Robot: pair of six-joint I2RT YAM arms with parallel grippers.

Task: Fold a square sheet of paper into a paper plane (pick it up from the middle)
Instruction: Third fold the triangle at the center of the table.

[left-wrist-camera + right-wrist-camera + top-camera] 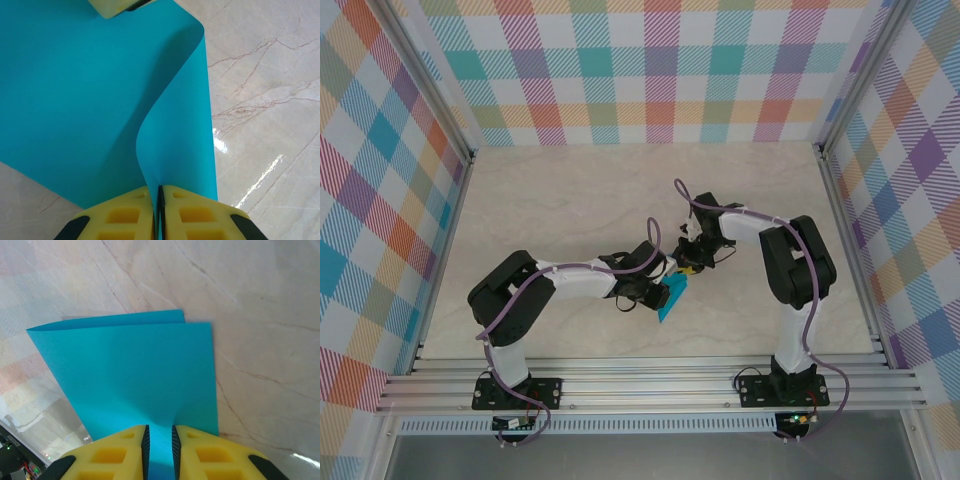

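Carefully, I am pinching the half-folded sheet of paper [672, 297] near the frame's centre, left gripper [160, 195] clenched on it and right gripper [159, 435] parted over it, aiming to square its edges before creasing.

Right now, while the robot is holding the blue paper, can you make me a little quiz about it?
1. True or false: the paper is one flat layer with no bend in it.
2. What colour are the fingers of the robot's hands? A red, B yellow, C green.
3. Fill the gap: the left gripper is pinched shut on the edge of the ____.

Key: 1 false, it is bent over on itself; 2 B; 3 paper.
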